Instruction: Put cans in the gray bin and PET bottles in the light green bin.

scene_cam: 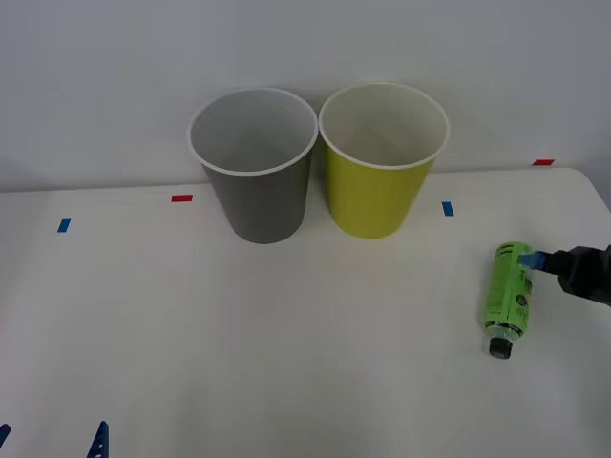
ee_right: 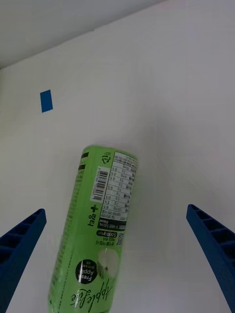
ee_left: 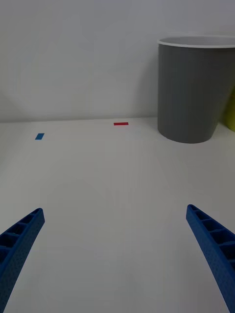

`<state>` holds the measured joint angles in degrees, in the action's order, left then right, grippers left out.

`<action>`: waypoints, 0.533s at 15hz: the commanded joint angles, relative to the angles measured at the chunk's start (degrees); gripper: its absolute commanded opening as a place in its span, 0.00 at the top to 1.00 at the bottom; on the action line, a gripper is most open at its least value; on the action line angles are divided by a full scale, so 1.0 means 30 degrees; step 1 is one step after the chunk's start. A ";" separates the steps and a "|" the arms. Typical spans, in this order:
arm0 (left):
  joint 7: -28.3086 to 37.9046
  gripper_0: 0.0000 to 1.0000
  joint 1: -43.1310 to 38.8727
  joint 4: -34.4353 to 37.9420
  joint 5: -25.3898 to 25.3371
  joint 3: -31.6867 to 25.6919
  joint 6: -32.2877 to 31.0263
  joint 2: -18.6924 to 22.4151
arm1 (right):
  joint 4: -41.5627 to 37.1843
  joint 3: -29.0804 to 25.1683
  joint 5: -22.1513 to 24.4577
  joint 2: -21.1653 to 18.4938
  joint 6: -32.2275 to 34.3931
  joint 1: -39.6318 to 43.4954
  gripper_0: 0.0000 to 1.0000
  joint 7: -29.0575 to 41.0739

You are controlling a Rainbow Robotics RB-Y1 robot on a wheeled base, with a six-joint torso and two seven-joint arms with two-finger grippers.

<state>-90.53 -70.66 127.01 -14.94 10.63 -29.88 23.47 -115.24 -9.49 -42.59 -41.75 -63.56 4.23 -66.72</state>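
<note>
A PET bottle with a bright green label and dark cap lies on its side at the table's right, cap toward me. My right gripper reaches in from the right edge, high above the bottle's far end. In the right wrist view it is open, with the bottle between its fingers and closer to one of them, touching neither. The gray bin and the light green bin stand upright side by side at the back. My left gripper waits open at the front left. Cans are out of view.
Small tape marks lie on the white table: blue, red, blue and red. The left wrist view shows the gray bin ahead across bare tabletop. The table's right edge runs a short way to the right of the bottle.
</note>
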 commanded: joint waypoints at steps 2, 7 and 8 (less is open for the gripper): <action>0.0000 0.00 -0.0001 -0.0002 0.0000 0.0000 0.0000 0.0000 | 0.1293 0.1143 -0.1303 -0.0908 -0.2838 -0.2229 0.00 0.0239; 0.0000 0.00 -0.0001 -0.0002 0.0000 0.0000 0.0000 0.0000 | 0.2728 0.2725 -0.1830 -0.1816 -0.4098 -0.4104 0.00 0.0825; 0.0000 0.00 -0.0001 -0.0002 0.0000 0.0000 0.0000 0.0000 | 0.3138 0.3077 -0.1977 -0.2168 -0.4098 -0.4485 0.00 0.0913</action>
<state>-90.53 -70.66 127.00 -14.94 10.63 -29.88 23.47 -106.99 -1.28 -48.00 -47.28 -75.85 -8.12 -64.35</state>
